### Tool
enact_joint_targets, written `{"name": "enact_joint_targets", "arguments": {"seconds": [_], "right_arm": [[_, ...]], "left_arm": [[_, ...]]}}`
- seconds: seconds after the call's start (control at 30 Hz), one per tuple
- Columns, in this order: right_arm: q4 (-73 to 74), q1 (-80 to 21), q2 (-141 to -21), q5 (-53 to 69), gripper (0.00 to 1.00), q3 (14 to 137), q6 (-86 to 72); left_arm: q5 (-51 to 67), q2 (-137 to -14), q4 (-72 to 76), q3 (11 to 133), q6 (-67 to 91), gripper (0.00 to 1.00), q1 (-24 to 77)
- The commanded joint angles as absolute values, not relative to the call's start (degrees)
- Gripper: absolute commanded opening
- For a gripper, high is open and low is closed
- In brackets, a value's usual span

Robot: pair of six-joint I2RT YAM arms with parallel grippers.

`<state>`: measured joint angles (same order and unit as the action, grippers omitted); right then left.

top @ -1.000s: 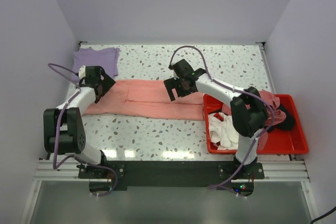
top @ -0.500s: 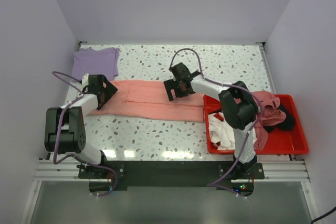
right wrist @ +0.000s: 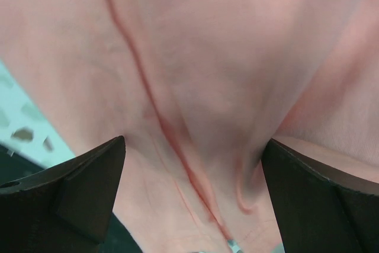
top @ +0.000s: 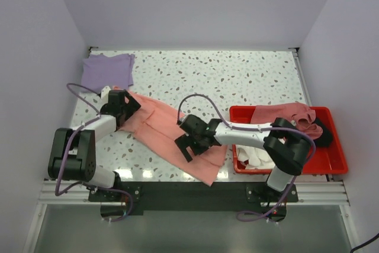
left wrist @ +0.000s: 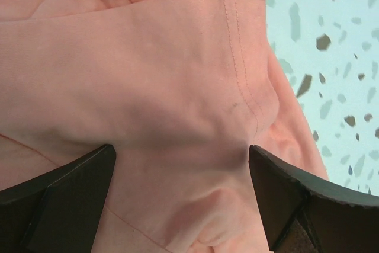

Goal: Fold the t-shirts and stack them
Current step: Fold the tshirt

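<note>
- Salmon-pink t-shirt lies diagonally, its lower corner reaching the table near edge.
- Left gripper and right gripper: jaws spread wide on it.
- Lavender t-shirt lies right beside the salmon-pink one.

The salmon-pink t-shirt is soft matt cotton, finely knit, with a double row of stitching along its hem (plain from the left wrist), creasing gently. The lavender t-shirt at the far left looks the same dull cloth. The table is smooth, speckled like stone, with a faint sheen. The red bin on the right is glossy plastic. The left gripper has fingers of matt black plastic; the near rail is bare metal.
</note>
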<state>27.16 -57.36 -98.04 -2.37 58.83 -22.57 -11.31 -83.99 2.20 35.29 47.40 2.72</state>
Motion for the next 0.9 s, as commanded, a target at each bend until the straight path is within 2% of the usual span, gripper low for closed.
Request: {"name": "enact_joint_targets", "arguments": {"seconds": [0.0, 0.23, 0.47, 0.67, 0.87], "right_arm": [[30.4, -61.3, -94.6, -0.1, 0.99, 57.0, -28.1], [29.3, -66.4, -91.9, 4.5, 0.99, 55.4, -28.7], [28.0, -67.3, -88.9, 6.9, 0.99, 54.3, -26.9], [27.7, -67.4, -92.1, 6.0, 0.99, 55.8, -24.5], [24.5, -67.3, -97.5, 8.1, 0.99, 59.1, -24.0]], "left_arm": [[-6.2, -89.2, -4.9, 34.1, 50.5, 1.00, 8.6], [-7.6, -97.8, -6.9, 42.7, 51.9, 1.00, 20.2], [-8.6, -112.7, -12.4, 63.7, 47.0, 1.00, 28.1], [-7.6, -125.5, -18.5, 82.9, 41.8, 1.00, 28.6], [-13.0, -137.5, -27.7, 105.1, 34.3, 1.00, 27.3]]}}
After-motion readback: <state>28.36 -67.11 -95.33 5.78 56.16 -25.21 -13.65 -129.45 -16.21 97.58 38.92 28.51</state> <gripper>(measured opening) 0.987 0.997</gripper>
